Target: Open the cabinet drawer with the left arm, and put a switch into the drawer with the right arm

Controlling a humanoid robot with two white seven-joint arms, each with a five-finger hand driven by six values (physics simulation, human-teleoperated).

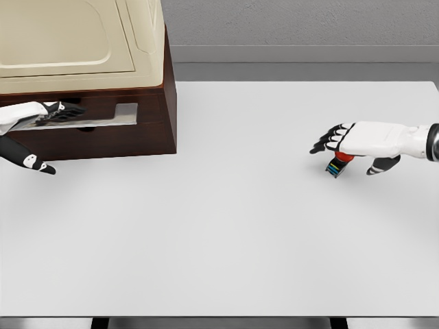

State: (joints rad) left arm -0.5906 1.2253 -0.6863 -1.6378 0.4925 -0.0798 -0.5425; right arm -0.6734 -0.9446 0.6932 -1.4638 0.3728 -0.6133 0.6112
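While our left robot hand (58,111) reaches flat into the handle slot of the cabinet drawer (103,120), fingers extended and not visibly closed on anything, we judge the drawer still closed, so the pull should run straight toward us, keeping the fingers hooked behind the lip. Our right robot hand (339,140) hovers over the switch (336,166), fingers stretched forward and loose, gripping nothing; whether it touches the switch we cannot tell. The switch is a small dark block with coloured stripes and a red part on top, sitting on the white tabletop (226,226), well apart from the cabinet (89,41).
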